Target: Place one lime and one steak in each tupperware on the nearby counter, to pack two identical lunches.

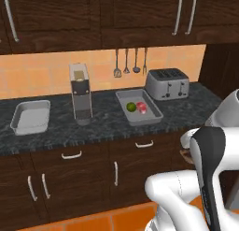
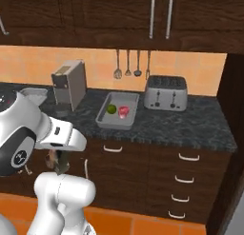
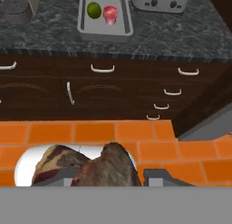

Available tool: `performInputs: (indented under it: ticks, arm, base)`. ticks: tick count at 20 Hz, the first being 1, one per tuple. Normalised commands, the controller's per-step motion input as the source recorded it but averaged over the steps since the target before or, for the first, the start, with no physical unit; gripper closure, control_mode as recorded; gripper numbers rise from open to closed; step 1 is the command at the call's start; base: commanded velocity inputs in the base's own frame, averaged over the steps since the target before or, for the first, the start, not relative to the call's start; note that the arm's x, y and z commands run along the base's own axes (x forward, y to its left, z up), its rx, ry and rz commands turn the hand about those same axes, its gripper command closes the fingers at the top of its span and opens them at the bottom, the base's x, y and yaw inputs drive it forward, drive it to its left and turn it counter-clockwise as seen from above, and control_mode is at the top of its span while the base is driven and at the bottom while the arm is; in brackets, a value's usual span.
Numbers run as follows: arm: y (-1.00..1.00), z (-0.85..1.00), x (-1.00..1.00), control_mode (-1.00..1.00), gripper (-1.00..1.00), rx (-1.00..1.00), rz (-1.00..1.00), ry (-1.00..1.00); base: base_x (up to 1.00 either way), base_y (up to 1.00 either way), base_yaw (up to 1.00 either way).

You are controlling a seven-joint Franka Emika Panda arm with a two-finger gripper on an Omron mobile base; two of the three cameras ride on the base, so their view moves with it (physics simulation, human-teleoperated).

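Grey tupperware [image 1: 156, 114] holding lime [image 1: 131, 106] and steak [image 1: 142, 108], second tupperware [image 1: 31, 118] bare, claw [image 3: 113, 175] clamped on brown steak [image 3: 90, 166]

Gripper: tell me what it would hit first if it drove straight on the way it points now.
Probably the orange floor tiles, judging by the hand view; beyond them stand the dark cabinet fronts. The gripper is shut on the steak. Depth is unclear.

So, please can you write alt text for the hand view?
A brown steak sits gripped between the shut jaws at the bottom, above an orange tiled floor. Beyond, on the dark counter, a grey tupperware holds a lime and a reddish steak.
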Motion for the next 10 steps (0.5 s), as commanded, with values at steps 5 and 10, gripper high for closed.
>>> performInputs:
  ticks: [5,10]
  arm:
    - [0.0,0.0,0.0,1.0,1.0,0.0,0.0,0.0]
    - [0.0,0.0,0.0,1.0,1.0,0.0,0.0,0.0]
  base:
    - [0.49,1.0,0.1]
    - [0.78,0.91,0.01]
